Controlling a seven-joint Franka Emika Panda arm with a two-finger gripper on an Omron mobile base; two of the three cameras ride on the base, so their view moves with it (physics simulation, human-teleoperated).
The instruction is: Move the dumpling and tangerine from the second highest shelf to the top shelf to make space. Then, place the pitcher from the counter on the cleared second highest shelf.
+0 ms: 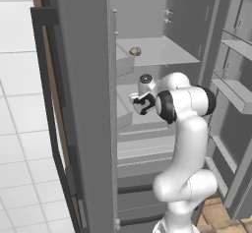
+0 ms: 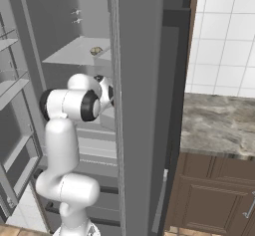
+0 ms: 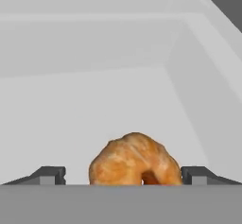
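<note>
Tangerine (image 3: 135, 160): low in hand view, resting on floor of second highest shelf (image 3: 94, 100), near its right rim.
Handling: small, round, probably light and firm; smooth skin likely to roll or slip, so best pinched across widest part.
Fingers (image 3: 47, 175): spread wide, one tip either side of fruit, gaps visible, nothing held.
Gripper (image 1: 144, 104): inside fridge at tray level; contact hard to judge, apparently none yet.
Dumpling (image 1: 135, 51): already on top shelf (image 1: 167, 50).
</note>
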